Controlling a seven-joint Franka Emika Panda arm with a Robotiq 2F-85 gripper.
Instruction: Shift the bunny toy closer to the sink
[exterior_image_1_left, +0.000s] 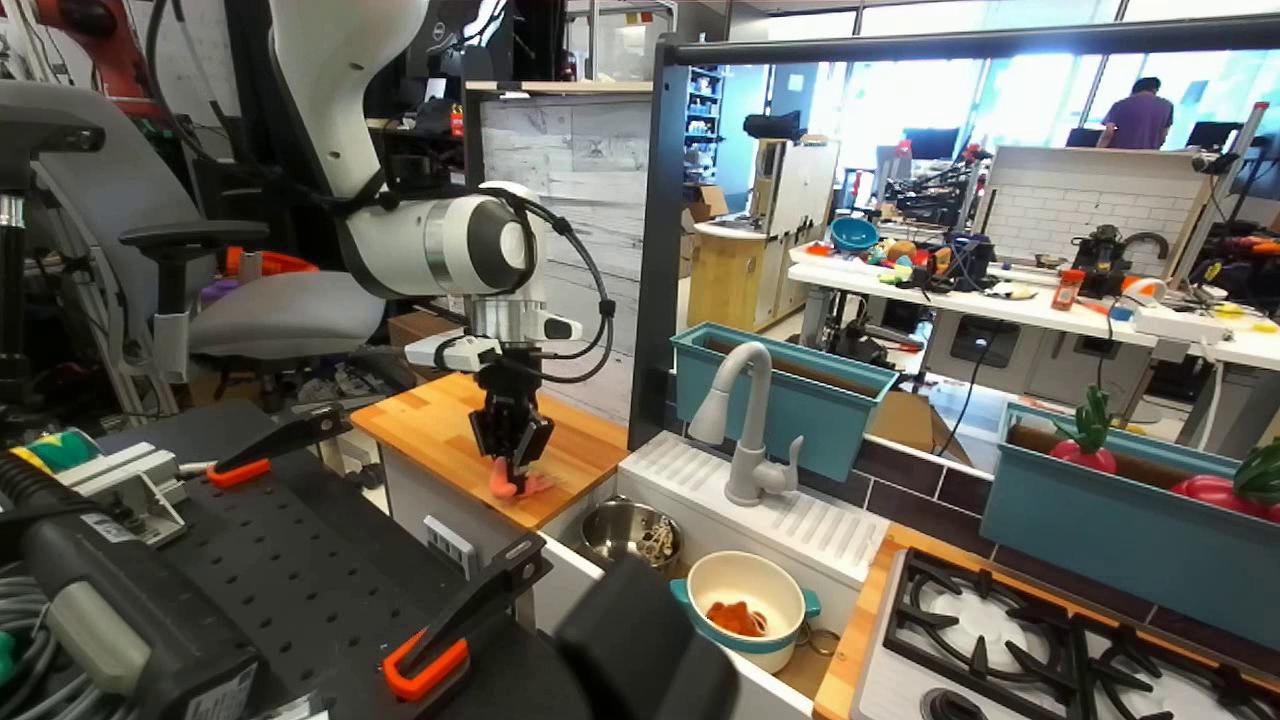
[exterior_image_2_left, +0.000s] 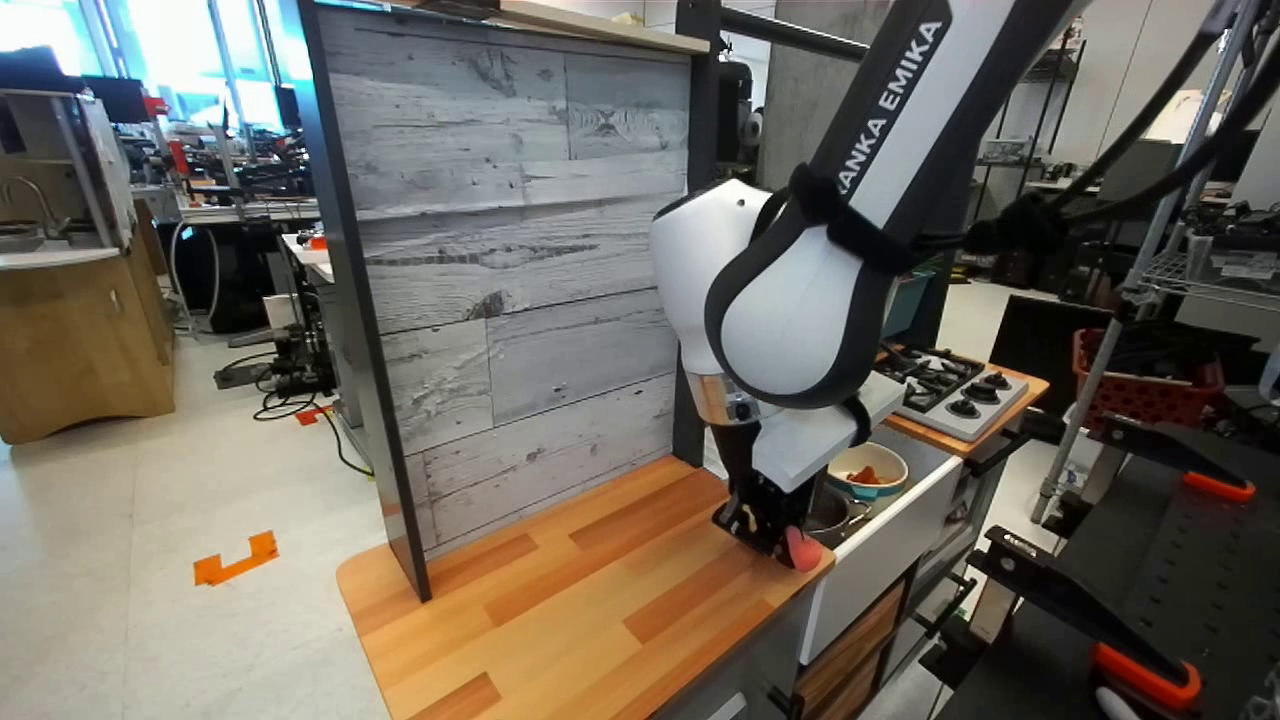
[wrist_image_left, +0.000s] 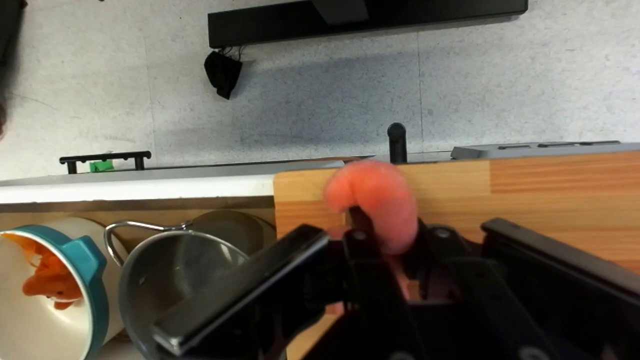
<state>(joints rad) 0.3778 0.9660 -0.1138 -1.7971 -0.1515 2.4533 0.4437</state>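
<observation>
1. My hand (exterior_image_1_left: 516, 472) is closed on the pink toy (wrist_image_left: 386, 196), pinching it.
2. It is at the corner of the desk (exterior_image_2_left: 560, 600) nearest the sink (wrist_image_left: 135, 188); I cannot tell if it rests there.
3. A metal pot (wrist_image_left: 172, 275) sits in the sink.

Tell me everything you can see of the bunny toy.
The bunny toy looks soft and salmon-pink, with a rounded, curled end bulging past the gripper, which appears to pinch part of it and hides much of the rest. More pink shows within and beside the grip. It is near a corner of the board, at the end by the sink; whether it touches the board is unclear. No face can be made out.
</observation>
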